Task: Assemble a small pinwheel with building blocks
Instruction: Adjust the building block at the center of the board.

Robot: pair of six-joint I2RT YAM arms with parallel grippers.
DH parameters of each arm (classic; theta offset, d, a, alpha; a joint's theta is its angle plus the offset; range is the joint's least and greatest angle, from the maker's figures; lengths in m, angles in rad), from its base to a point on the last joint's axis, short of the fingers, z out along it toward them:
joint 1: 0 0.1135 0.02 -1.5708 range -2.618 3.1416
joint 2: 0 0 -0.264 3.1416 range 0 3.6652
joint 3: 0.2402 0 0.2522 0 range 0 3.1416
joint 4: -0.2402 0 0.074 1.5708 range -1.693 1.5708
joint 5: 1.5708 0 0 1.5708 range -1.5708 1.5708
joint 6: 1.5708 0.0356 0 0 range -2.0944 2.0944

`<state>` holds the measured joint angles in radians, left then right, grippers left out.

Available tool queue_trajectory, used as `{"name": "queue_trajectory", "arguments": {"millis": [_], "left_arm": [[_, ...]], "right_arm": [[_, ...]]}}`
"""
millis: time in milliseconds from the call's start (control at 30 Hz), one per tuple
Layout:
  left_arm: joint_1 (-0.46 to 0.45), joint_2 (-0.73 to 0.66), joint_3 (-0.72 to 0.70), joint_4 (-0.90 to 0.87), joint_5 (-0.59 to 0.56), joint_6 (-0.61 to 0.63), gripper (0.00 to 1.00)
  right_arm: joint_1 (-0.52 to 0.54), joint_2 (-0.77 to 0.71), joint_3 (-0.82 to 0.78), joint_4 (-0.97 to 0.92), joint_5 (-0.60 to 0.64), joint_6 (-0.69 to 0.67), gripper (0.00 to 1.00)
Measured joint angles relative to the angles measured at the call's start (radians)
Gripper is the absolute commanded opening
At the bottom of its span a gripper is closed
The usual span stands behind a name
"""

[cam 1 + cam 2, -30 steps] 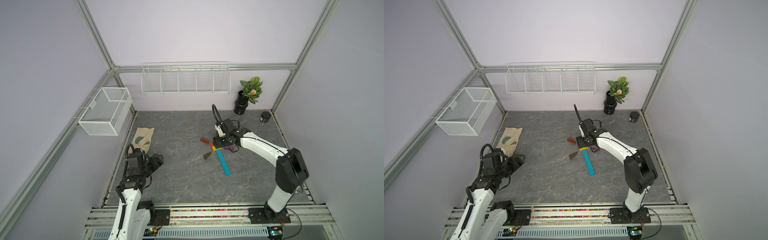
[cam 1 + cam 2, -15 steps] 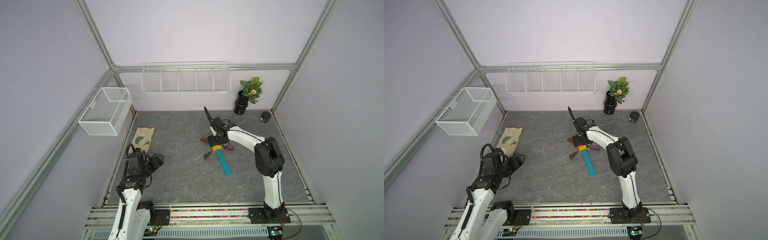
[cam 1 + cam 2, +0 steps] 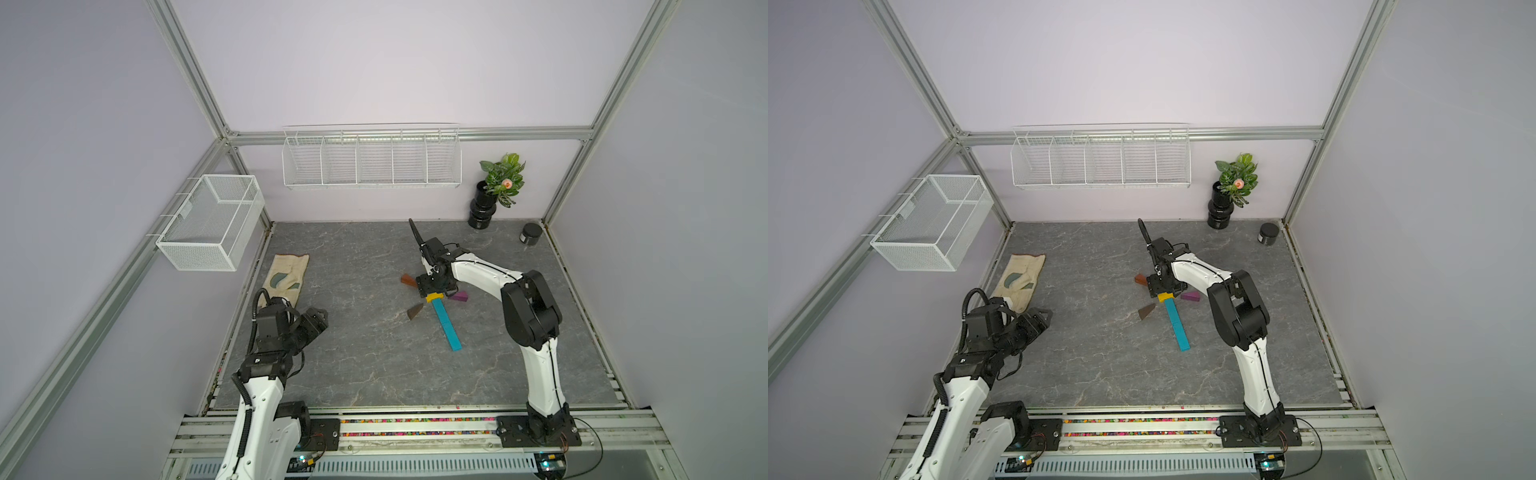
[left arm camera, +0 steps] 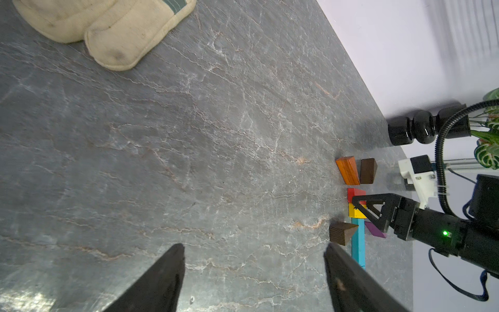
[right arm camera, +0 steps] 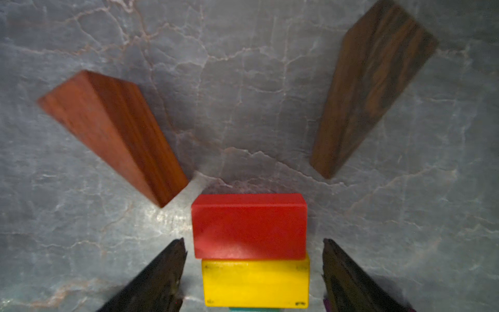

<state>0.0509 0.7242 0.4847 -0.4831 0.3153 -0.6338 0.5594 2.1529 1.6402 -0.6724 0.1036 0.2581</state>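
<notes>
Right gripper [image 5: 253, 241] spread astride red brick [image 5: 249, 225]; yellow brick [image 5: 255, 283] touching it

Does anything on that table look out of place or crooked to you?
A beige glove lies at the edge of the table, unrelated to the pinwheel. The reddish wedge and dark wedge stop short of the red brick, leaving gaps.

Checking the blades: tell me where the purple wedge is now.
In both top views the purple wedge lies on the table, just right of the yellow brick, by the teal bar's far end.
</notes>
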Motion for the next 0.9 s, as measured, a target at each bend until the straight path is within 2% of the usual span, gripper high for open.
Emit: {"name": "queue_trajectory", "arguments": {"millis": [900], "left_arm": [[0.000, 0.002, 0.000, 0.000, 0.000, 0.000, 0.83]], "right_arm": [[-0.003, 0.021, 0.004, 0.002, -0.026, 0.018, 0.72]]}}
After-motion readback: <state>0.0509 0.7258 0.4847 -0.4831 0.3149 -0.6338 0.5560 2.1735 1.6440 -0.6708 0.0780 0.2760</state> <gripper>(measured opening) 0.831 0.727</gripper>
